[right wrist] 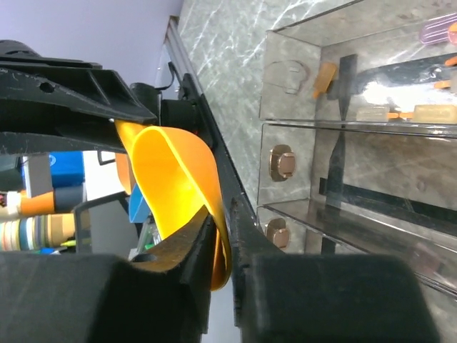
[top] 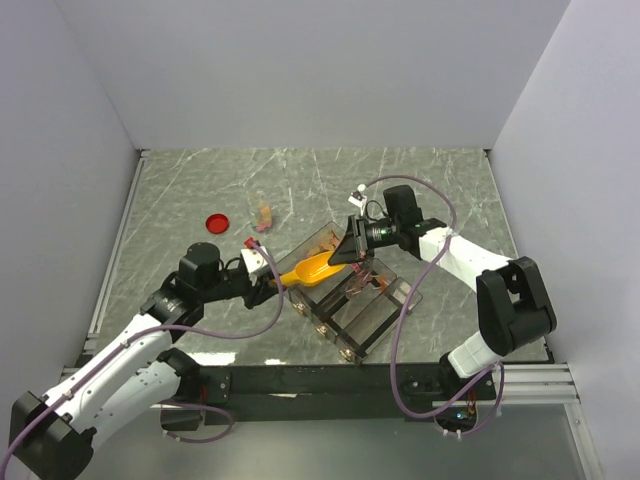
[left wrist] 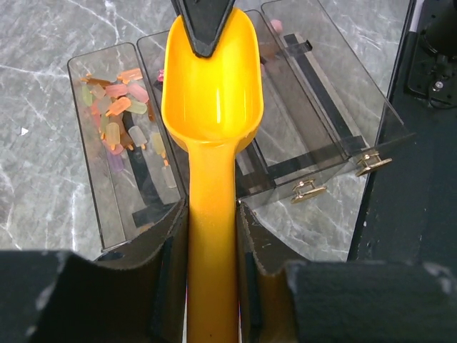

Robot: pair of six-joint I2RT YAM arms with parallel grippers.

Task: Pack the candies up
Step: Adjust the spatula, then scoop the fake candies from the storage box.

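The left gripper point(left wrist: 212, 214) clamps the yellow-orange plastic scoop point(left wrist: 212, 86) by its handle; the right gripper point(right wrist: 220, 218) pinches its rim. Tiny wrapped candies point(left wrist: 118, 114), ahead-right of the left gripper in a clear compartmented box point(left wrist: 93, 214), look light and slippery, so they are better scooped than pinched.

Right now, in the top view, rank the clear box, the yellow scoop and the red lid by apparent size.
1. clear box, largest
2. yellow scoop, its ends partly covered
3. red lid, smallest
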